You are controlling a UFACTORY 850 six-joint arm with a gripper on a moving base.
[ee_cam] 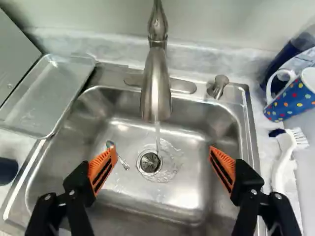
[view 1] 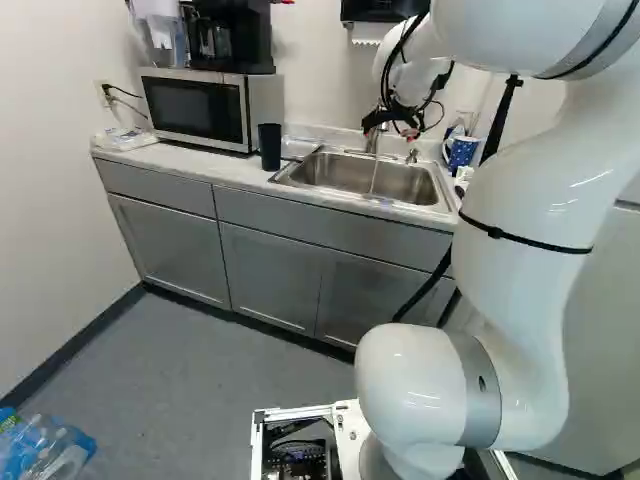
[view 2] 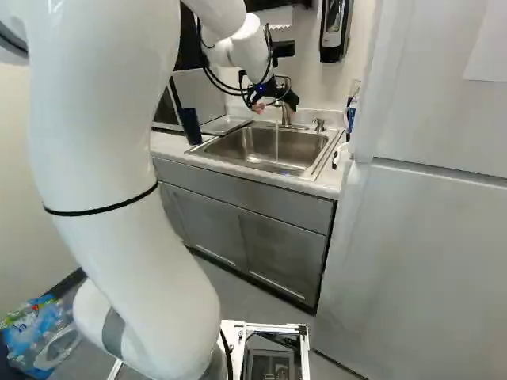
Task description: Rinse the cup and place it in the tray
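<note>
My gripper (view 1: 408, 122) hangs over the sink near the faucet. In the wrist view the gripper (ee_cam: 161, 167) stands wide open, nothing between its orange pads. A dark cup (view 1: 270, 147) stands upright on the counter beside the microwave; the wrist view shows part of this cup (ee_cam: 7, 170) near the tray. The shallow, clear-looking tray (ee_cam: 47, 93) lies on the sink's edge and counter, with nothing seen in it. Water runs from the faucet (ee_cam: 156, 93) into the sink (ee_cam: 192, 189), falling near the drain.
Beyond the sink's other side are a blue dotted mug (ee_cam: 294, 98), a white brush (ee_cam: 284, 160) and a dark blue bottle (ee_cam: 290, 56). A spoon (ee_cam: 118, 155) lies in the basin. A microwave (view 1: 205, 108) sits on the counter; a tall white refrigerator (view 2: 428, 237) stands past the sink, at the counter's other end.
</note>
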